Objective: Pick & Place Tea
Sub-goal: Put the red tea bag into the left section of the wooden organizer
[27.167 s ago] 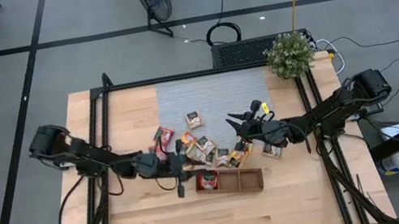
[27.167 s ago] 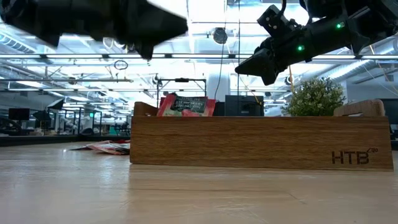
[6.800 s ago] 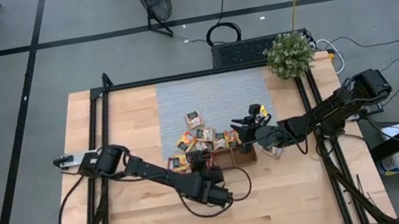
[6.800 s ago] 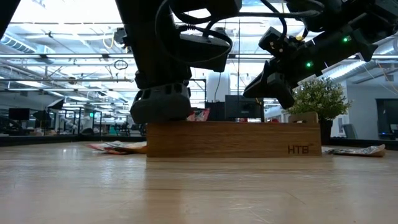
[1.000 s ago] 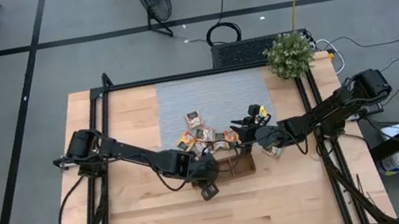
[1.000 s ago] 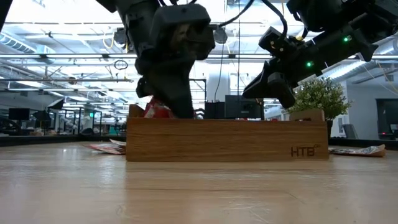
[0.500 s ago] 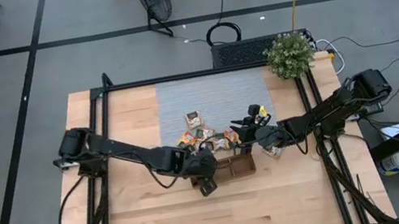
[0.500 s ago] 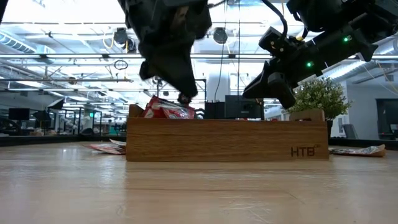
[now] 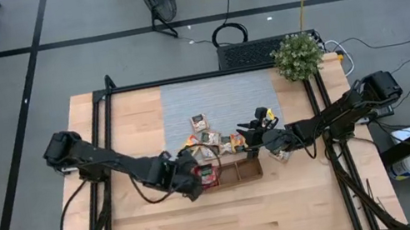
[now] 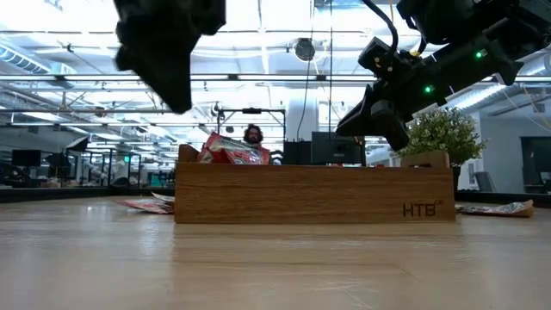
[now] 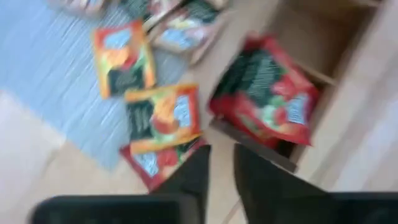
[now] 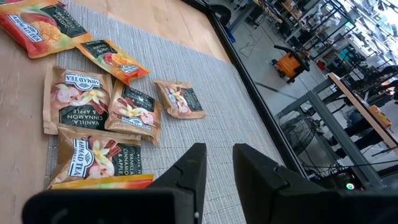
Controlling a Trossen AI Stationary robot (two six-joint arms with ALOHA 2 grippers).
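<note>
While the left tool (image 9: 191, 174) is hanging just off the left end of the wooden tray (image 9: 250, 169), its fingers (image 11: 189, 177) are standing a little apart with nothing between them. A red tea packet (image 11: 266, 96) is lying crookedly in the tray's end compartment, tilted up over the wall, and its red edge (image 10: 232, 151) is poking above the tray front in the low view. Loose tea packets (image 9: 207, 138) are lying on the grey mat (image 9: 219, 96) just behind the tray, and orange and red ones (image 11: 162, 116) are sitting near the left tool. The right tool (image 9: 247, 134) is hovering over the packets near the tray's right end; its fingers (image 12: 189, 169) are slightly parted and empty, above pale cinnamon packets (image 12: 134, 110).

As for trouble ahead, the tilted red packet is probably the weak spot: a tool brushing it on the way to the next pick could flip it back onto the bench. The loose packets are overlapping, so a grasp might lift two or slide under one. Both arms are crowding the same patch and could knock together.

Compared with half a second ago, the left tool is now farther left and clear of the tray, where it was over that end compartment. The right arm is keeping its pose.
</note>
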